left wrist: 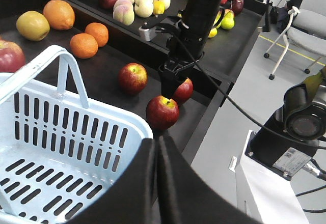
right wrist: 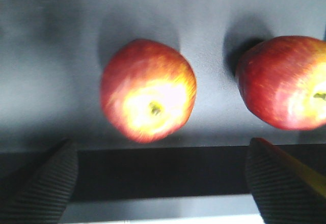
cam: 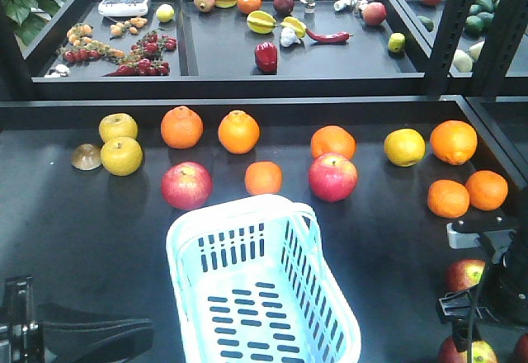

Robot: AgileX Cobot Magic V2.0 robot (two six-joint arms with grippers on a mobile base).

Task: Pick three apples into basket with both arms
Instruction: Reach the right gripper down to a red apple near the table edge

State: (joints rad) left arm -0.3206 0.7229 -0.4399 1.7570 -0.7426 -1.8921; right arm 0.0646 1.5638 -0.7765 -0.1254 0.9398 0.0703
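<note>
We see the black counter (cam: 82,239) carrying the pale blue basket (cam: 239,209), which stands empty near the front edge. The right end effector (right wrist: 160,145) hangs wide open above the three apples (left wrist: 162,113), which lie on the counter just right of the basket. The left end effector (left wrist: 158,150) is narrow, its fingers together and holding nothing, beside the basket.

**A:** So the left arm (cam: 33,330) is parked low at the near-left corner, and the left tool (left wrist: 157,150) is pinched together with nothing in it.

**B:** Yep. The right arm (left wrist: 196,15) drops pretty much vertical, with the right tool (right wrist: 163,183) aimed straight down at the tabletop. Its fingers (right wrist: 43,183) are spread wide, gripping nothing.
</note>
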